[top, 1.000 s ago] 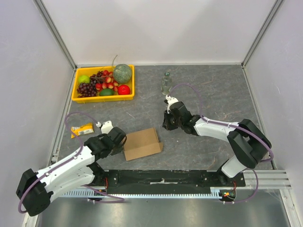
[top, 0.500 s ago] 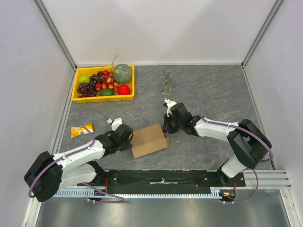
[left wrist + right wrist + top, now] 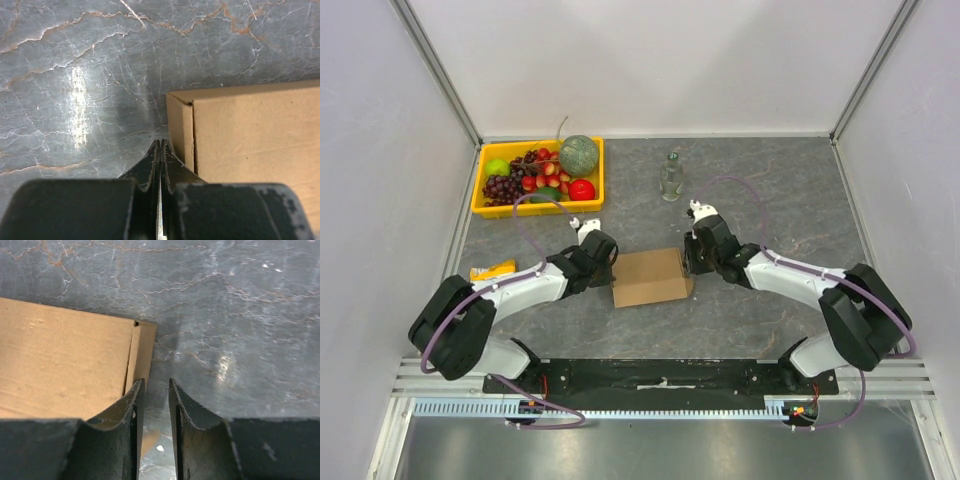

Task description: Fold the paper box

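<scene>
Brown paper box (image 3: 651,277) just between left gripper (image 3: 611,263), pressed together, and right gripper (image 3: 688,262), narrowly spread.

left tool (image 3: 160,145) pressed closed, right tool (image 3: 155,384) slightly parted.

Bright, even overhead light; soft shadows.
Glare is seen on the table (image 3: 77,107) in both wrist views; close fingers (image 3: 115,440) are blurred.

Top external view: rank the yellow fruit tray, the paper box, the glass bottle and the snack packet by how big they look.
1. yellow fruit tray
2. paper box
3. glass bottle and snack packet: about alike, too close to rank.
</scene>
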`<state>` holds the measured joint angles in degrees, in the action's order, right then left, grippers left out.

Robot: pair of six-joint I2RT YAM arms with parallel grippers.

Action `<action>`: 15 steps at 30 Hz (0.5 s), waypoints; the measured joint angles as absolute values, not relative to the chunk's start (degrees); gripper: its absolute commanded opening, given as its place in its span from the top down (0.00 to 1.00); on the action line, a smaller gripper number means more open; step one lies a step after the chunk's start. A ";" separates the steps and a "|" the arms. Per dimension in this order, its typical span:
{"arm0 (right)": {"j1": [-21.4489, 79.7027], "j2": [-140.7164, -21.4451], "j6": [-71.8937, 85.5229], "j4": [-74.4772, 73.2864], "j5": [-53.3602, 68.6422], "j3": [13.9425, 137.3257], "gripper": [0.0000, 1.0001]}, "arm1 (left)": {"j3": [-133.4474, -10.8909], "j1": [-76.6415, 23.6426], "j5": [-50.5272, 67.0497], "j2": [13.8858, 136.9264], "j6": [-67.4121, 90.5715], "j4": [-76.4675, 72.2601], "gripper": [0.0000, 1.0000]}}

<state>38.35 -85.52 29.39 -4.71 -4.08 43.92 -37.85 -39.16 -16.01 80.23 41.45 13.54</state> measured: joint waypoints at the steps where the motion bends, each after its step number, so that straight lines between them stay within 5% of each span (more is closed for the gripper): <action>1: 38.13 -84.60 29.54 -4.84 -4.91 43.42 0.61 | -37.89 -38.87 -15.92 80.20 41.28 12.91 0.98; 8: 37.08 -75.16 30.00 -6.96 -9.13 39.11 0.60 | -35.92 -37.82 -16.82 73.49 41.21 16.29 0.98; 15: 36.88 -68.31 33.47 -8.80 -8.10 33.52 0.77 | -38.35 -37.69 -17.32 59.72 35.70 17.69 0.98</action>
